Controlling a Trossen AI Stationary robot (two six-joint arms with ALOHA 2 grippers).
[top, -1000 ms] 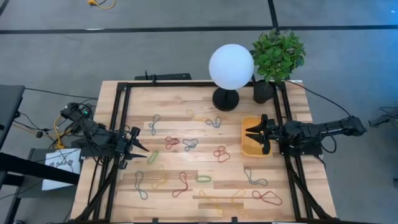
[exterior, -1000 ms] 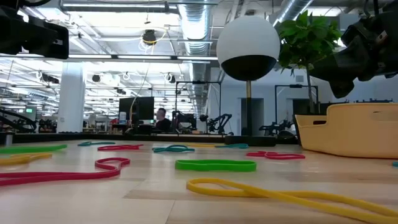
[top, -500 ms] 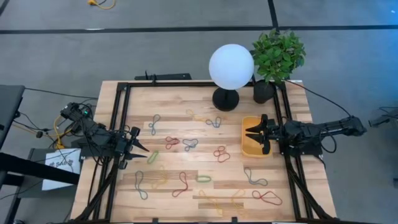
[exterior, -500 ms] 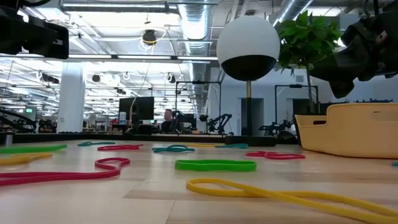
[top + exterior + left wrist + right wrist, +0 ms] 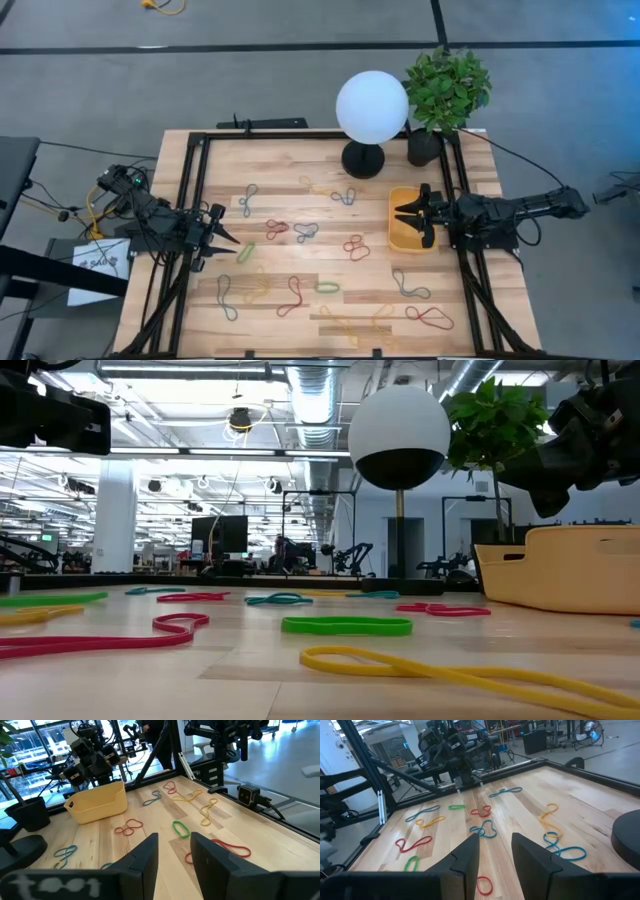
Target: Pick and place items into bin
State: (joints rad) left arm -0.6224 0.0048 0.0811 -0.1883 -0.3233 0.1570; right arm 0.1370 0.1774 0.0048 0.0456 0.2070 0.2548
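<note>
The wooden surface (image 5: 300,180) carries everything, framed by black rails. At its far edge stand a white globe lamp (image 5: 372,108) on a black base and a potted plant (image 5: 446,90).

The yellow-orange bin (image 5: 405,222) lies on the right side of the surface. From above no band shows on its bare floor, though the right arm covers part of it.

The right end effector (image 5: 408,218) hangs over the bin, pointing toward the middle of the surface; its fingers stand a modest gap apart with nothing between them. The left end effector (image 5: 228,238) waits at the left edge, fingers likewise a narrow gap apart and empty, pointing inward.

The rubber bands are scattered across the middle and near half of the surface. Just ahead of the left fingertips lies a green band (image 5: 246,252), its long axis slanting away from the arm toward the far edge. A red figure-eight (image 5: 276,229) and a blue loop (image 5: 306,232) lie just beyond. A red twisted band (image 5: 355,246) lies between the bin and the centre, nearest the right arm.

The left arm looks better placed for the green band; the right for the red one beside the bin.
</note>
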